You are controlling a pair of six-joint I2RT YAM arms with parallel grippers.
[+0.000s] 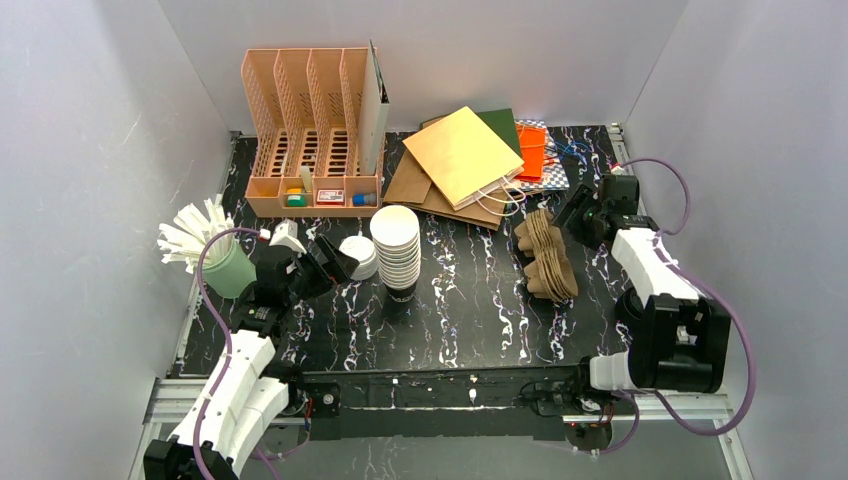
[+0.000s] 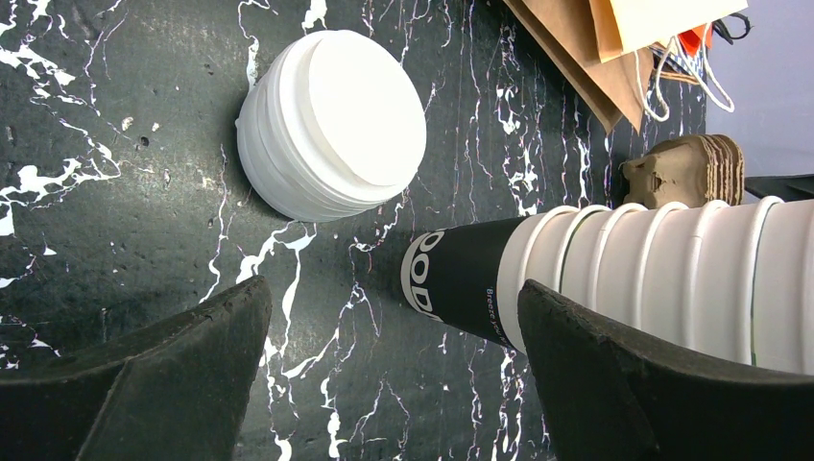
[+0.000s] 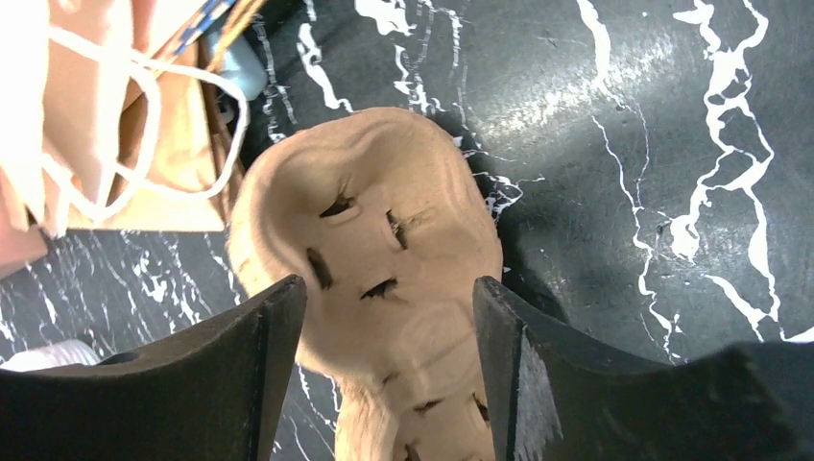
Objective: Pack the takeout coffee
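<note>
No lidded coffee cup shows in any view. My left gripper [image 1: 330, 264] [image 2: 394, 327] is open and empty, low over the black marbled table, to the left of a stack of loose white lids [image 1: 358, 256] [image 2: 331, 125] and a tall stack of lidless cups [image 1: 397, 250] [image 2: 662, 274] whose bottom cup is black. My right gripper [image 1: 570, 214] [image 3: 389, 307] is open. Its fingers are just to the right of a stack of brown pulp cup carriers [image 1: 546, 256] [image 3: 365, 240], without closing on it.
Paper bags [image 1: 462, 156] [image 3: 115, 125] lie at the back centre, next to the carriers. A peach desk organizer [image 1: 312, 130] stands at back left. A mint cup of white sticks [image 1: 228, 268] stands at the left edge. Orange and checkered items [image 1: 535, 152] lie at back right.
</note>
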